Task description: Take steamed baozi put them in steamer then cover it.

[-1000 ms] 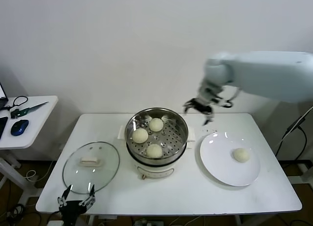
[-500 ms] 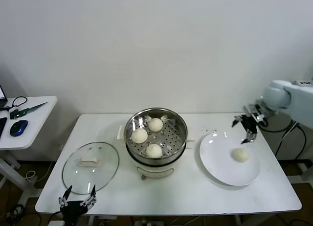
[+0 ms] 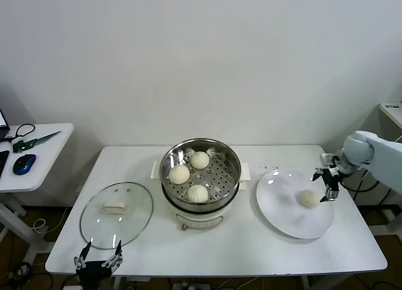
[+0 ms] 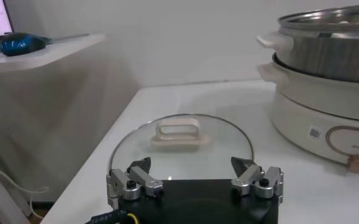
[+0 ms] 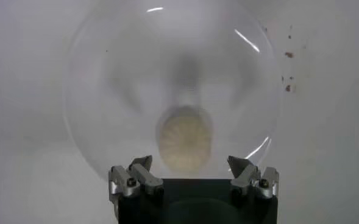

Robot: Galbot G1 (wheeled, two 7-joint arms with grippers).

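The steamer [image 3: 201, 177], a shiny steel pot on a white base, stands mid-table with three cream-white baozi [image 3: 198, 193] on its perforated tray. One baozi [image 3: 308, 198] lies on the white plate [image 3: 282, 214] at the right. My right gripper [image 3: 328, 186] is open just right of that baozi; in the right wrist view it [image 5: 191, 167] hovers over the bun [image 5: 184, 139]. My left gripper [image 3: 97, 258] is open and empty at the table's front left edge, near the glass lid [image 3: 117, 213], which also shows in the left wrist view [image 4: 180, 146].
A small side table [image 3: 31, 155] at far left holds a blue mouse [image 3: 24, 163] and scissors. The steamer's side [image 4: 325, 91] fills the left wrist view's upper right. Bare tabletop lies in front of the steamer.
My right arm has swung from above the steamer's back right over to the plate and come down beside the last baozi. The left arm has stayed put.
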